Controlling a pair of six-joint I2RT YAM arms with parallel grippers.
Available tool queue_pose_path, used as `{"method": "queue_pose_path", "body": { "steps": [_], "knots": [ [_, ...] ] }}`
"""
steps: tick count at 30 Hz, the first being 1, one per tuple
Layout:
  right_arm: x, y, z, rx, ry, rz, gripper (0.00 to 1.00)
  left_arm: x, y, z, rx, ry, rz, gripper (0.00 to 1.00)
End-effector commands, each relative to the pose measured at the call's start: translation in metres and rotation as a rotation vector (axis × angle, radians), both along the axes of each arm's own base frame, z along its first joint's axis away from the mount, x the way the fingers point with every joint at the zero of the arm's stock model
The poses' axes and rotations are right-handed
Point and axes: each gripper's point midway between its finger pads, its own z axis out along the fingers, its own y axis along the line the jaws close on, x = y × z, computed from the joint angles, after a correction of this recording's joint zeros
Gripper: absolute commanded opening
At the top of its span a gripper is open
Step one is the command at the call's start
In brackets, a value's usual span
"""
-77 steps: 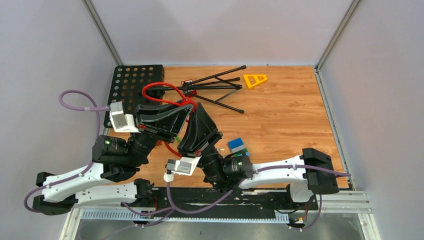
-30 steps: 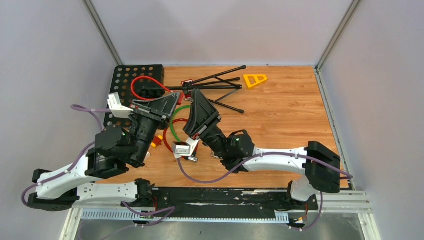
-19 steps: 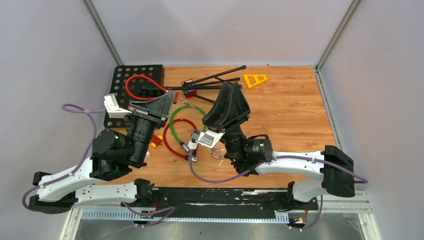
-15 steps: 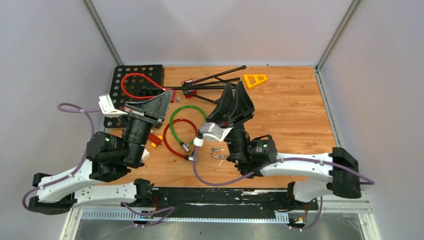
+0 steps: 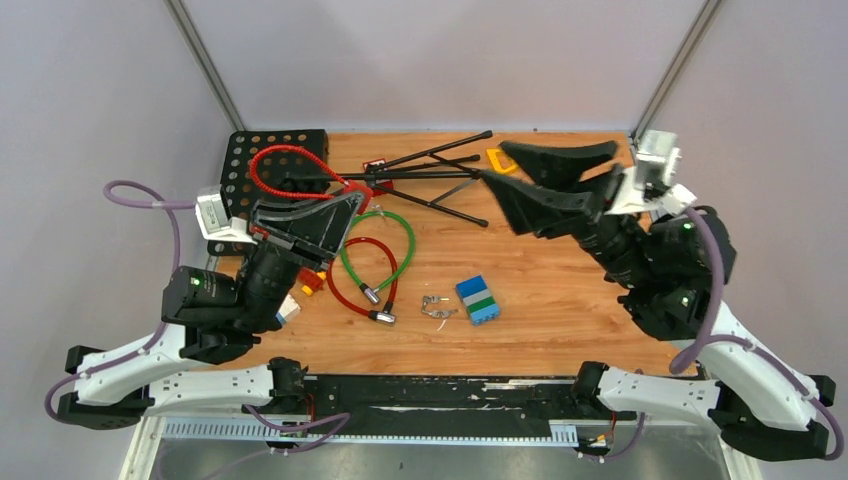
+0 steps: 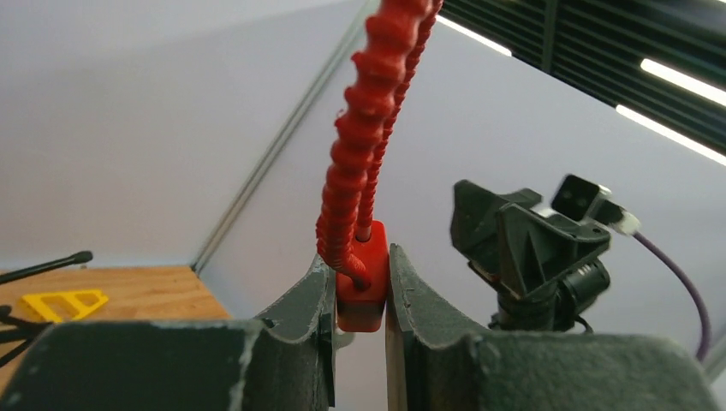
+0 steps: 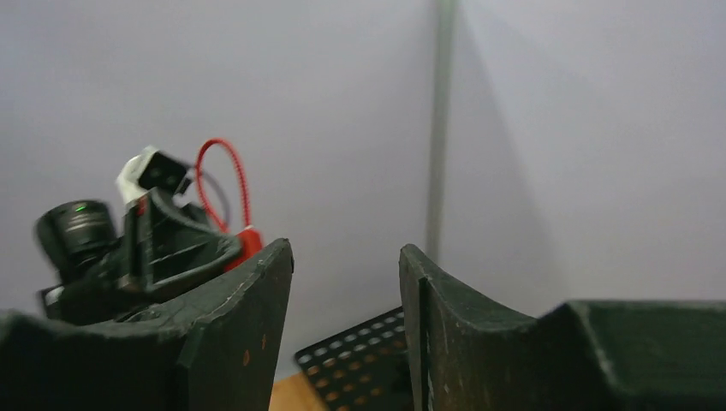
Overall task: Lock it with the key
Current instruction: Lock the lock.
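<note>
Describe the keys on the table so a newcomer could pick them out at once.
On the wooden table, look at the middle of the near half. Between the blue, grey and green block and the metal tips of the cable loops lie the keys: a small, loose, silvery bunch, while its neighbours are coloured.

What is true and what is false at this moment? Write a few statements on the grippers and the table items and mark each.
1. The left gripper is clamped on the red lock. True.
2. The right gripper holds the keys. False: its jaws are open and empty, and the keys lie on the table.
3. The green cable lies on the table. True.
4. The blue block is stacked on the keys. False: it lies on the table beside them.
</note>
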Motion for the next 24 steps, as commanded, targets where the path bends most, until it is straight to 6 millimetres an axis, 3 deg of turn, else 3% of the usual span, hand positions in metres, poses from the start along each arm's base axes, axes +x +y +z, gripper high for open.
{"method": "queue_pose_path", "body": {
  "steps": [1, 9, 14, 18, 24],
  "knots": [
    [-0.042, 0.079, -0.075, -0.168, 0.344, 0.527, 0.51, -0.037, -0.003, 0.04, 0.001, -0.238, -0.123, 0.0],
    [-0.078, 0.079, -0.06, -0.105, 0.351, 0.767, 0.56, -0.082, -0.024, 0.056, 0.042, -0.452, -0.308, 0.0],
    [-0.089, 0.074, -0.055, -0.077, 0.33, 0.832, 0.57, -0.09, -0.03, 0.057, 0.047, -0.487, -0.347, 0.0],
    [-0.081, 0.061, -0.05, -0.043, 0.261, 0.725, 0.56, -0.089, -0.031, 0.056, 0.045, -0.487, -0.346, 0.0],
    [-0.054, 0.043, -0.036, -0.002, 0.161, 0.499, 0.48, -0.094, -0.029, 0.062, 0.011, -0.508, -0.358, 0.0]
  ]
}}
